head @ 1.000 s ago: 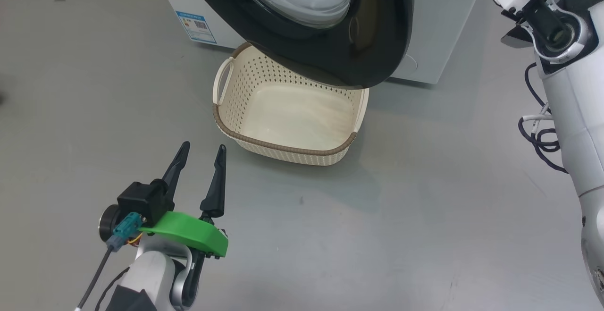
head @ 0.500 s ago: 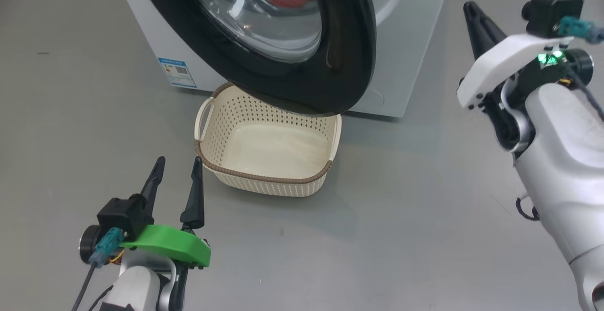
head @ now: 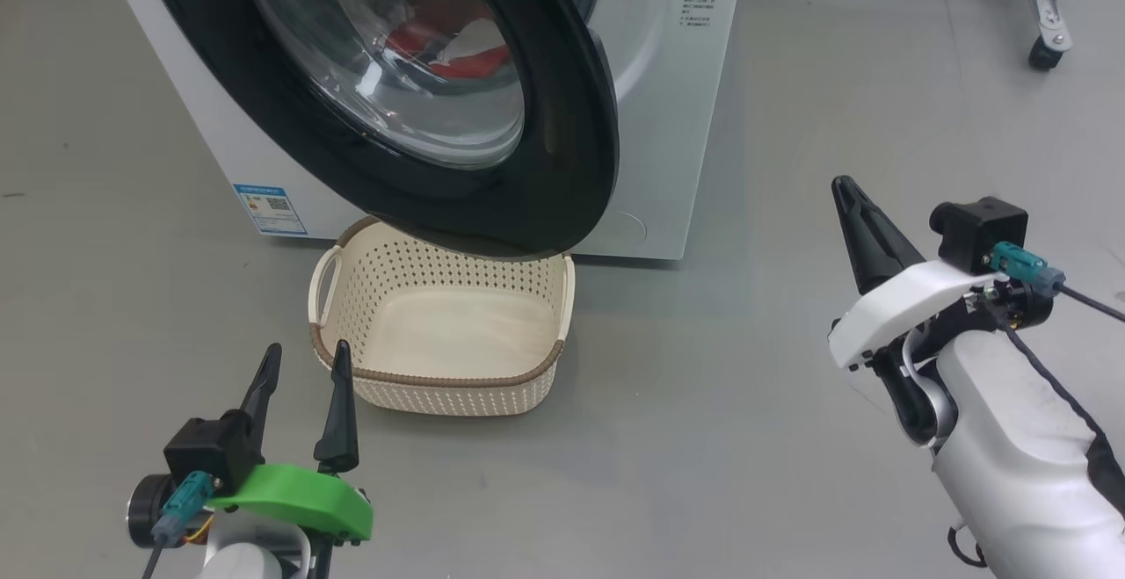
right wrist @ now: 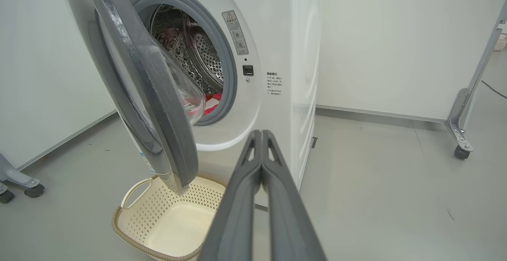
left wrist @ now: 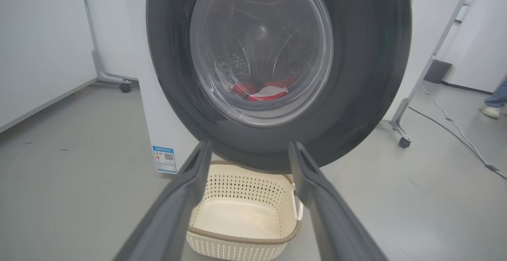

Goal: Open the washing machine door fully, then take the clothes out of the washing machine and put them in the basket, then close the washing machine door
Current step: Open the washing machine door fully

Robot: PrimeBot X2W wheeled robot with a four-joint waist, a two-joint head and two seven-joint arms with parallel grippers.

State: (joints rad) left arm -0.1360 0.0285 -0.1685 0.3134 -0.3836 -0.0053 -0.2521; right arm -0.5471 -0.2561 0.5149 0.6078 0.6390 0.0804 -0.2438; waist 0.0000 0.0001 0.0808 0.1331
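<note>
The white washing machine (head: 668, 104) stands at the back with its door (head: 562, 148), black-rimmed around a glass bowl, swung partly open. Red and white clothes (head: 444, 47) show through the glass, lying in the drum (right wrist: 212, 101). The cream basket (head: 439, 379) sits on the floor under the door's lower edge, with nothing in it. My left gripper (head: 307, 349) is open just left of the basket's near corner, and in the left wrist view it (left wrist: 250, 145) points at the door (left wrist: 368, 75). My right gripper (head: 842, 182) is shut, right of the machine, holding nothing (right wrist: 260, 132).
A blue label (head: 271, 207) marks the washer's lower left. A wheeled frame leg (head: 1046, 25) stands at the far right. A cable (left wrist: 455, 130) runs across the floor, and a person's foot (left wrist: 491, 110) is beyond it. Grey floor lies between my arms.
The head camera has tilted up, bringing more of the washer into view. My right arm has come down from the upper right to mid-right, its gripper still shut. The left gripper stays open.
</note>
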